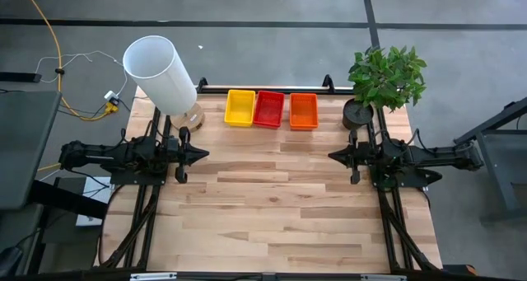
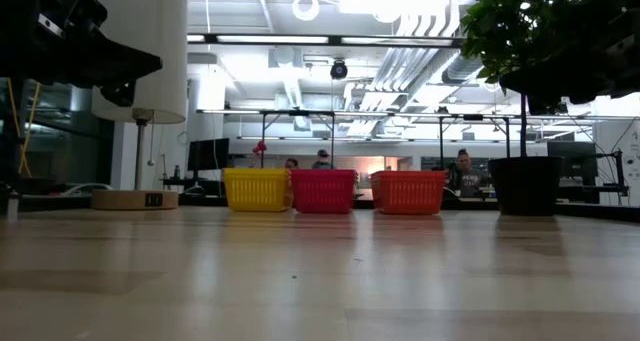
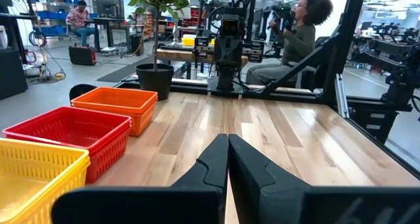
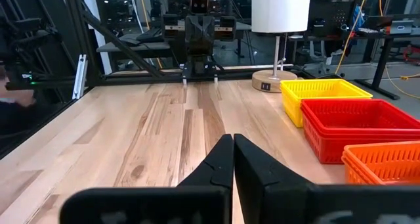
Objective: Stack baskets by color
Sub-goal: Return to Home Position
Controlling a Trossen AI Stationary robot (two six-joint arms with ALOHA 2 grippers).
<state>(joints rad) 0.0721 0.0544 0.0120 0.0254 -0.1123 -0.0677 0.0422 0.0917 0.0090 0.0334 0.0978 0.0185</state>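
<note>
Though the lamp label [image 2: 152,199] defies reading, baskets [image 1: 269,109] abreast, yellow-red-orange; left fingers [image 3: 211,163], right fingers [image 4: 218,159] clenched.

Table [image 1: 272,199] bears three stacks of baskets [image 1: 270,109], a lamp [image 1: 160,73], a plant [image 1: 385,77]

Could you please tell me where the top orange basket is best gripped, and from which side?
Probably the rim of the near short wall of the top orange basket, the one facing the open table, with the right tool coming from above and straddling it. The red stack crowds one long side and the plant pot stands off the other.
</note>
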